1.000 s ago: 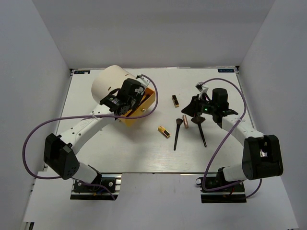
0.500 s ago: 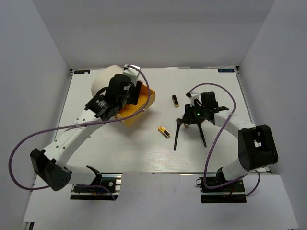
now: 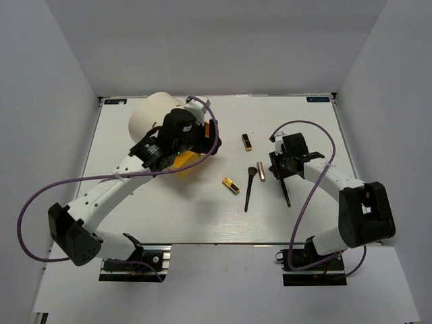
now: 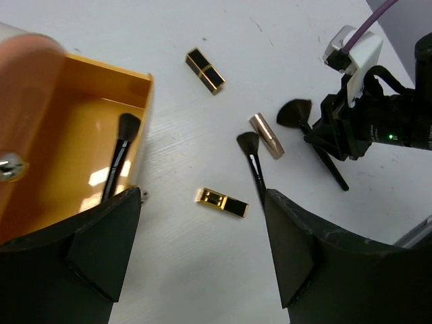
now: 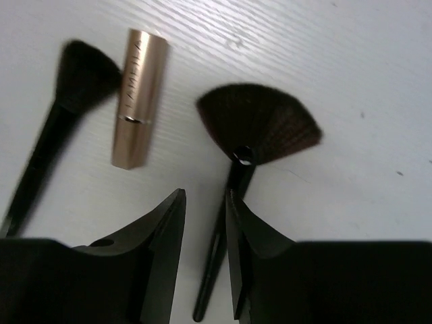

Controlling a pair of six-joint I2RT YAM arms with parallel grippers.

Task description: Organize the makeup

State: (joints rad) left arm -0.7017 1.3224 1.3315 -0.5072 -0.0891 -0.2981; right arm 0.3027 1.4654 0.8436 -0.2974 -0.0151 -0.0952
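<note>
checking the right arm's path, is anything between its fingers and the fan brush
Nothing visible does. The fan brush lies uncovered just ahead of the right fingers, its handle showing in the gap between them. The tube lies to its left, apart from it, and the other brush farther left.

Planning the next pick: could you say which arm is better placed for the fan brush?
Likely right: right gripper sits over the fan brush; left gripper is above the orange drawer.
</note>
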